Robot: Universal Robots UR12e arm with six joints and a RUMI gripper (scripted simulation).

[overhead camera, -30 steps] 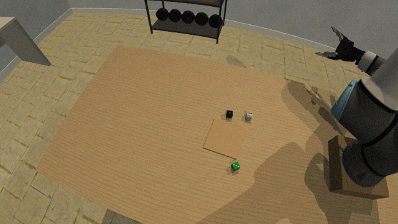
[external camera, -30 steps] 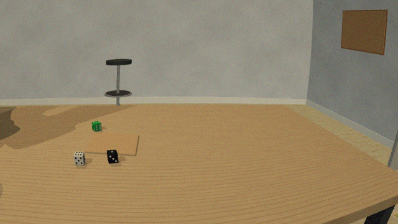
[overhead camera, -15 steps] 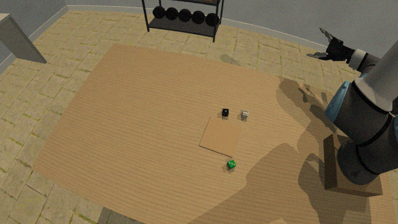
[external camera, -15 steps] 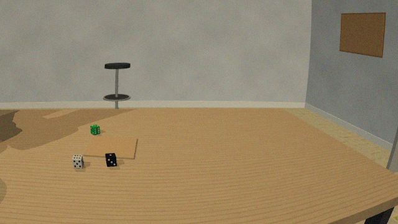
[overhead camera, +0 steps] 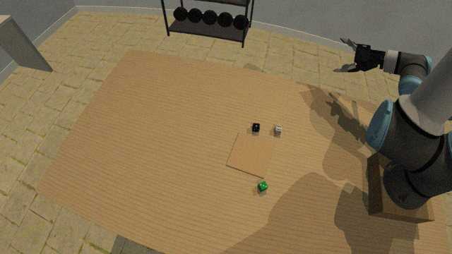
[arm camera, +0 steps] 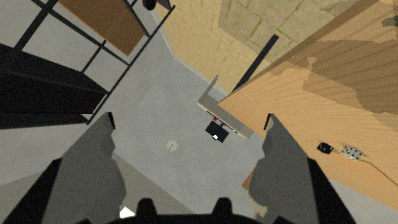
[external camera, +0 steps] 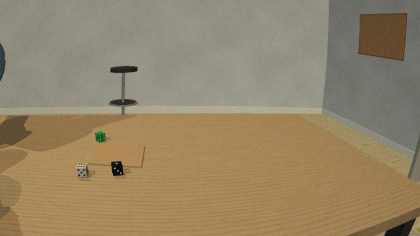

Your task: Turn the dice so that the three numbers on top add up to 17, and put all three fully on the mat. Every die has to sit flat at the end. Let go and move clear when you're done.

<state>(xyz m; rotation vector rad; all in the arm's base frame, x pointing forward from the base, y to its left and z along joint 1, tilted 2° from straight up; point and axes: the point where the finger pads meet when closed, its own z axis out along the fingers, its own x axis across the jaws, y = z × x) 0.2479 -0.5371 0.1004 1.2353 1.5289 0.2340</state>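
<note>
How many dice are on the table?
3. The black die and white die sit just off one edge of the mat; the green die sits off the opposite edge. None looks hidden.

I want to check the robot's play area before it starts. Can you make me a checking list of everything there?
Surface: wooden table, with arm shadows at the robot's side.
Job's things: mat lies flat; black die, white die and green die all sit off it, beside its edges.
Clutter: nothing seen.
End effector: open, holding nothing, raised beyond the table's edge, far from the dice.
Cables: nothing seen.
Surroundings: rack with dark balls, stool, wall board.
</note>
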